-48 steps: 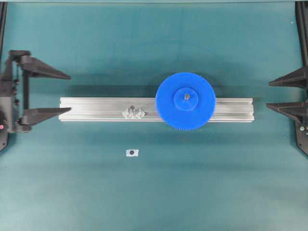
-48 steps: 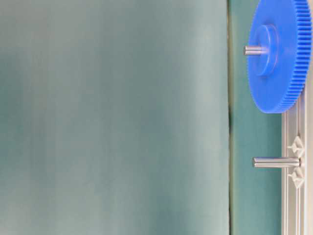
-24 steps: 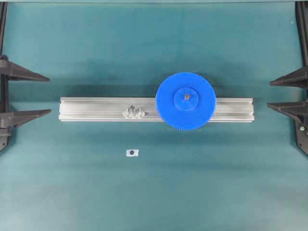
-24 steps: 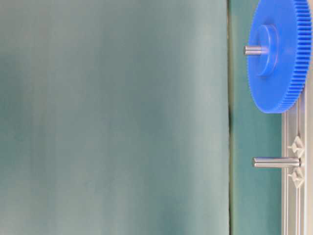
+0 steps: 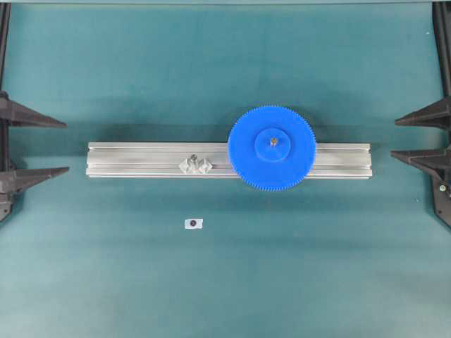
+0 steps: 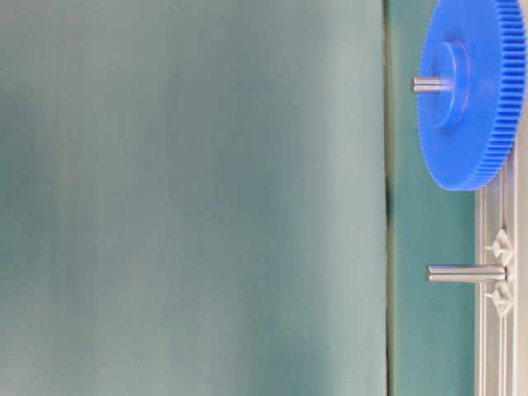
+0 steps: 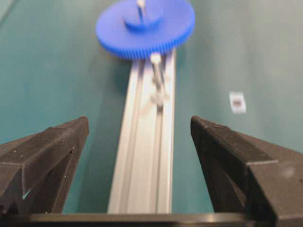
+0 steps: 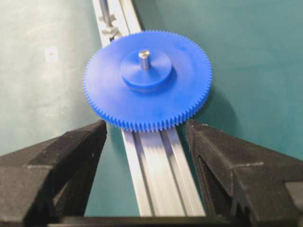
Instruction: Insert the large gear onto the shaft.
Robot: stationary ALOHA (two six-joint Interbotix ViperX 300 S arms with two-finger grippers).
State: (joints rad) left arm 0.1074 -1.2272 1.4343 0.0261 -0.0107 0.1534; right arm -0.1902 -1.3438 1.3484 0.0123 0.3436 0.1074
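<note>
Backing off toward the rail's end, the left gripper (image 5: 32, 146) is standing released and empty; ahead of it the large gear (image 5: 272, 148) is sitting threaded on the shaft (image 8: 144, 58), so retreating straight is avoiding nudges.

One large gear (image 5: 271, 148) is in view, bright blue and toothed all round; one aluminium rail (image 5: 141, 160) lies beneath it; two upright metal pins stand on that rail, namely the shaft (image 8: 144, 59) poking through the gear's hub and a second pin (image 6: 464, 273) farther along with two clear diamond-shaped mounts (image 5: 196, 166) at its base. One small white tag (image 5: 193, 223) lies on the teal table (image 5: 225, 282); two grippers show, the left gripper (image 7: 139, 127) and the right gripper (image 8: 146, 130), each with two dark fingers.
</note>
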